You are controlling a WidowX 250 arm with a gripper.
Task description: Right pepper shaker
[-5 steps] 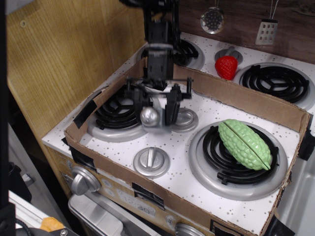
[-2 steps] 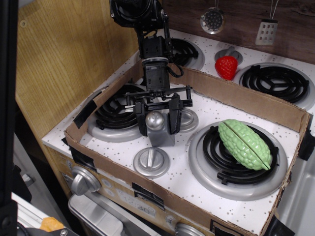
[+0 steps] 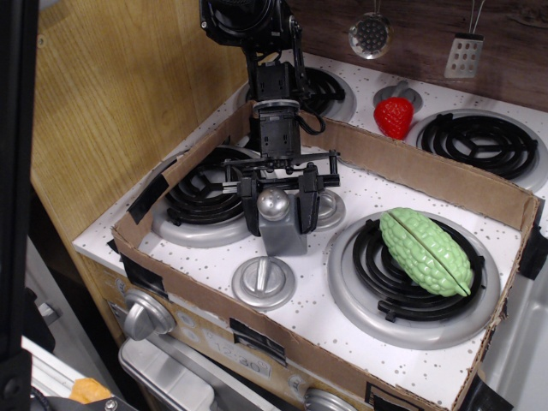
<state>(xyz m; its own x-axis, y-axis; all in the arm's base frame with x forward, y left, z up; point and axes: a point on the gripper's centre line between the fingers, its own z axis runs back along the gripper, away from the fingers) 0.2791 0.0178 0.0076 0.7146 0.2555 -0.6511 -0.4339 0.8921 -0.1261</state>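
one tool in view, its two black fingers set either side of the pepper shaker and closed against it at the level of the silver ball. compared with a second ago the shaker has gone from tipped, with only the ball showing between the fingers, to upright, its grey square block now visible below the ball. since the intermediate frame the tool and shaker have shifted slightly right and the arm has leaned a little further over; otherwise unchanged. whether the block's base touches the desk cannot be told.

the shaker stands on the white speckled stove top, between the left burner and the right burner, just behind the front stove knob and partly masking a second knob behind it. a cardboard wall rings this part of the stove top. wood panelling runs along the left; a dark wooden back wall carries a hanging strainer and grater.

a bumpy green vegetable lies across the right burner, well apart from the tool. a red strawberry sits beyond the cardboard, beside a far coil burner. a front-panel dial shows at lower left.
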